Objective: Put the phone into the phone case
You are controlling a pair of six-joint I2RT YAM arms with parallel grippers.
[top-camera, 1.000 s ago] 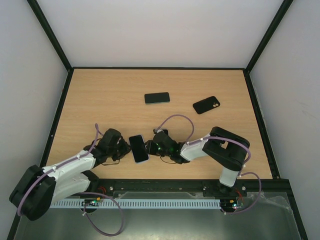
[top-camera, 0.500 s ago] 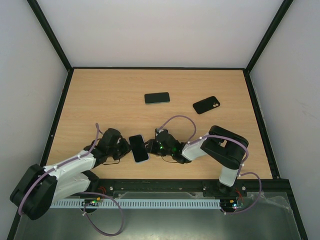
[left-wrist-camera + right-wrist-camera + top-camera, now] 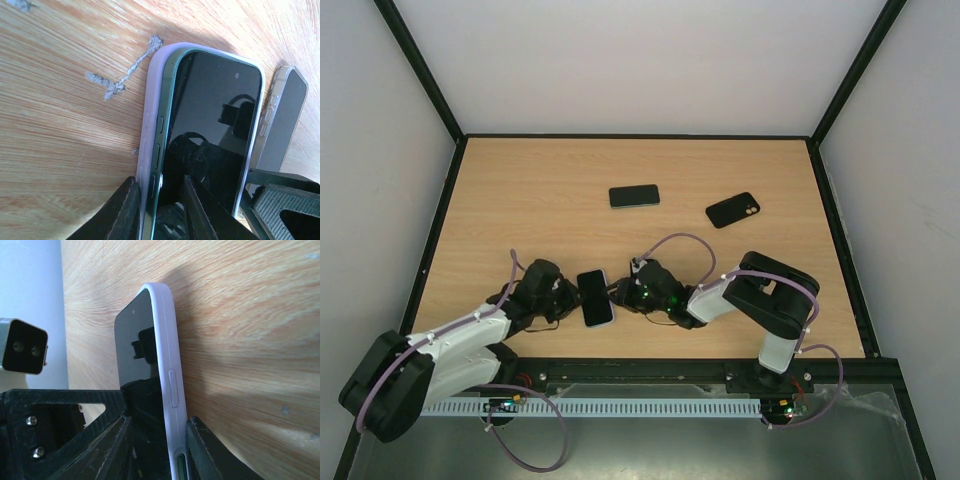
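1. Down at the near edge of the table (image 3: 520,200), both arms crowd in on one spot. The phone (image 3: 215,115) lies screen up inside the lavender phone case (image 3: 167,365), right between them.
2. The left gripper (image 3: 159,200) is pinched narrow on the case's left long side. One of its fingers (image 3: 125,215) presses the outer wall and the other sits on the glass.
3. On that side the phone's green frame and side buttons show above the case wall, so it looks not fully seated there.
4. The right gripper (image 3: 159,440) stands part open around the opposite long side. Its fingers (image 3: 200,455) straddle the lavender rim, which here wraps up to the screen.
5. Well apart, farther up the table, lie a second phone (image 3: 634,195) and a black item (image 3: 733,210). Whether that one is a phone or a case, I cannot tell.
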